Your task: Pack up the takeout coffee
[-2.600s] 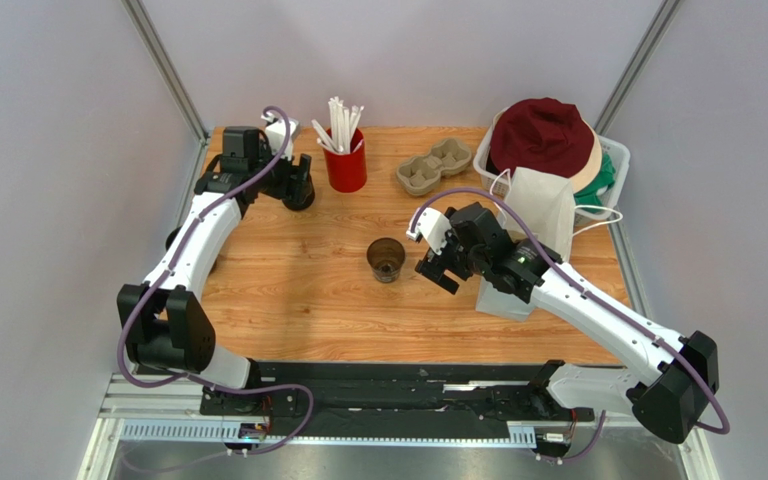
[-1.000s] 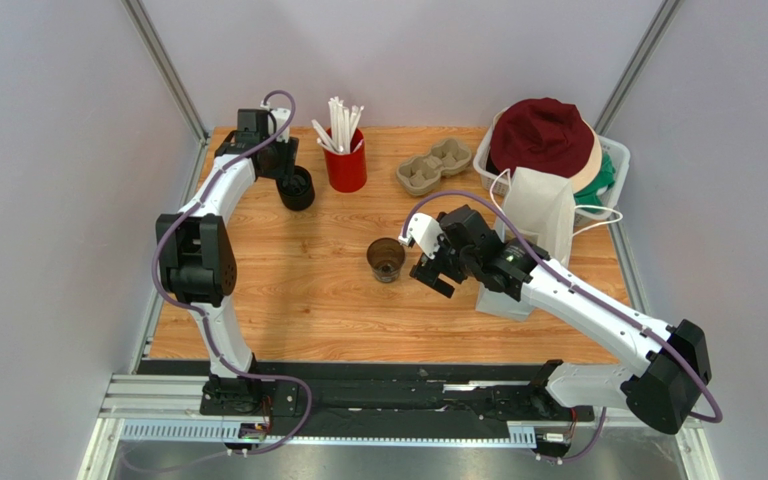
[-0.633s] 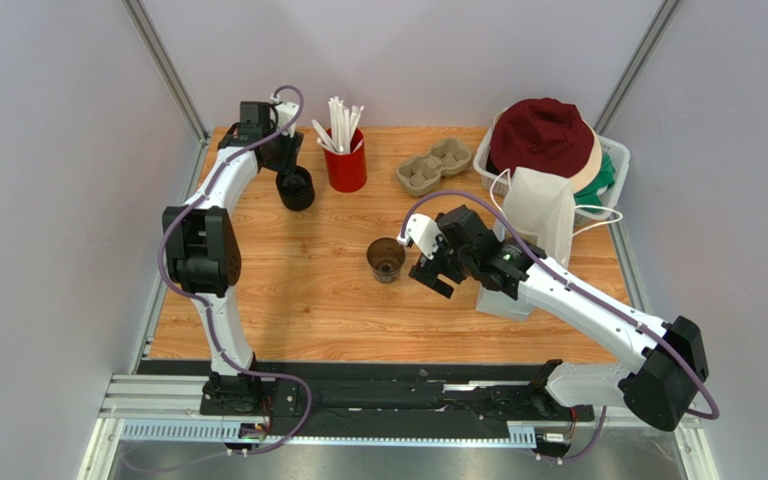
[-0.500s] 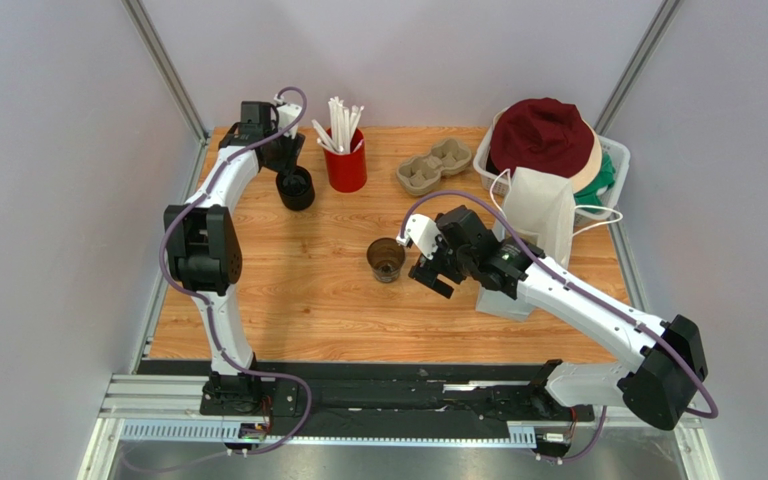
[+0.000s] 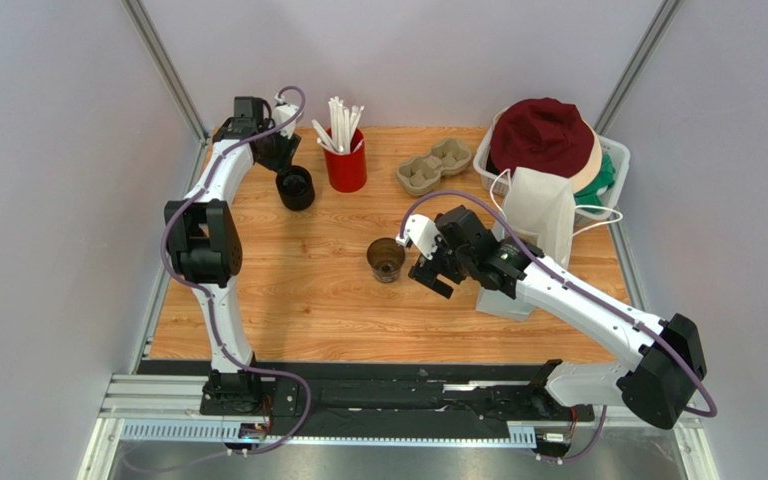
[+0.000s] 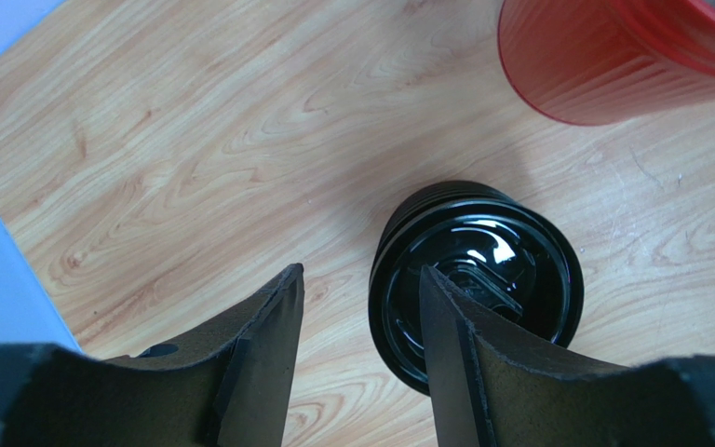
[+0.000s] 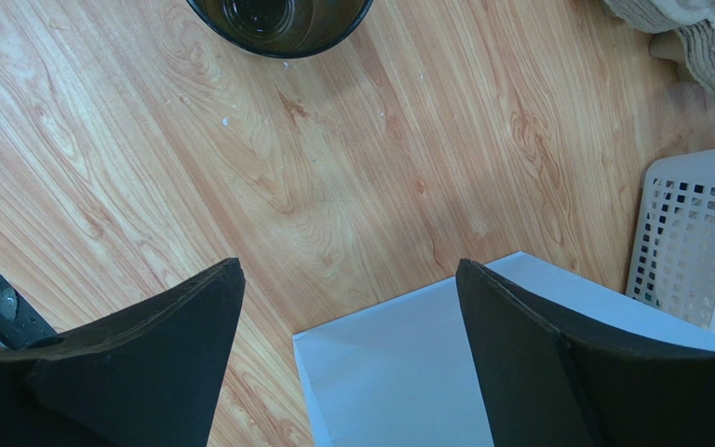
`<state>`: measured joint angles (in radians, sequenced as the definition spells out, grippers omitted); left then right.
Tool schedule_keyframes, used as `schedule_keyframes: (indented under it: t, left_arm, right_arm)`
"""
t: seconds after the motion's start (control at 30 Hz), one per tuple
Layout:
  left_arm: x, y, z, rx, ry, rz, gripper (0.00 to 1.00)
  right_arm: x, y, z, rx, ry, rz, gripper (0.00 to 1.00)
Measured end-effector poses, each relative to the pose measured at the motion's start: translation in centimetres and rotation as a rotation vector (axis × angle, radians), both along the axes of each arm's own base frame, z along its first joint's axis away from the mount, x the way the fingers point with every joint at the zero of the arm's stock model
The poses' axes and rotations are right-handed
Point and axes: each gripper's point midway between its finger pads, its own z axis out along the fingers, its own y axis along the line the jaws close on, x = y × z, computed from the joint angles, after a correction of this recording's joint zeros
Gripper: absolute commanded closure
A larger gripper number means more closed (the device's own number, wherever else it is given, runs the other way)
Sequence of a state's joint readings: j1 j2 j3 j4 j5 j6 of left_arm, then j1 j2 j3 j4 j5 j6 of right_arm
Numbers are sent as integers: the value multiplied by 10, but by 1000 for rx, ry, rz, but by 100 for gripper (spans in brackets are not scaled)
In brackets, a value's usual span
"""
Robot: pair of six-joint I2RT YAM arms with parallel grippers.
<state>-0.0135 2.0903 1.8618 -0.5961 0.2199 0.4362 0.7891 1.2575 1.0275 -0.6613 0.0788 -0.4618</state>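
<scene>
- The takeout coffee cup (image 5: 386, 259) stands upright mid-desk (image 5: 298, 310), no lid on it, dark inside, well clear of every edge.
- The right jaws hang spread wide just to the cup's right, gripping nothing. The wrist view shows bare wood and part of the white paper bag between the 2 fingers (image 7: 147, 354).
- The left jaws are parted at the far left corner, over the squat black round piece (image 6: 478, 270) beside the red straw cup (image 5: 345, 165). 1 finger overlaps that piece's rim, and whether it touches I cannot tell.
- Handling call: it is a see-through plastic cup, so it looks light and thin-walled, and it should dent under a hard squeeze and tip if pushed high up. Take it across the body just below the rim, gently, and keep it level in case it is full.
- There is open wood to the left of the cup and in front of it.
- It is tighter on the right, where the white paper bag (image 5: 548, 220) stands near the right arm with the hat basket (image 5: 615, 150) behind it. The cardboard cup tray (image 5: 433, 167) sits at the far side.
</scene>
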Motion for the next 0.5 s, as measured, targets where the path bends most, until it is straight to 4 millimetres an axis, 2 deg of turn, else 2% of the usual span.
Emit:
schedule_keyframes:
  t: [0.2,0.5]
  left_arm:
    - [-5,7,-7,-14,36,-27,45]
    - [-14,1,-16,-37,77,-82,50]
  right_arm:
    - [0,0,-1,-3,0,-1,9]
    - [1,0,-5,-16,8,-1,9]
